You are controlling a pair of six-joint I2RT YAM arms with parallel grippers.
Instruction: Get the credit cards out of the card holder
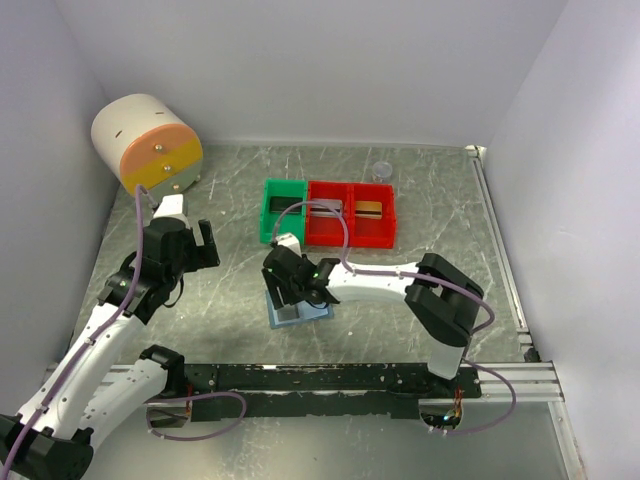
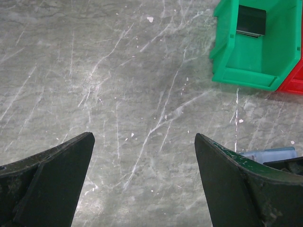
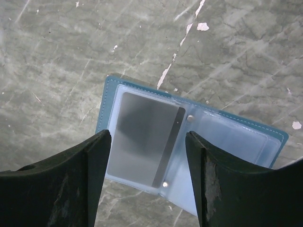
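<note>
1. Right pincer [image 3: 147,142] spread and empty, just above the open wallet [image 3: 232,137] lying flat on the table [image 3: 57,56].
2. Silver card [image 3: 137,127] is tucked in the wallet's left half. The pinch could catch the wallet too and lift both.
3. Left pincer [image 2: 144,142] spread, well apart from the wallet, so nothing pins it down.

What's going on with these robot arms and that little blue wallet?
The right gripper hangs open just above the card holder, which lies opened flat on the table. A silvery-grey card sits in one pocket, not yet pulled out. The left gripper is open too, over bare table, holding nothing. Further back, the green bin and red bin hold what look like cards.
</note>
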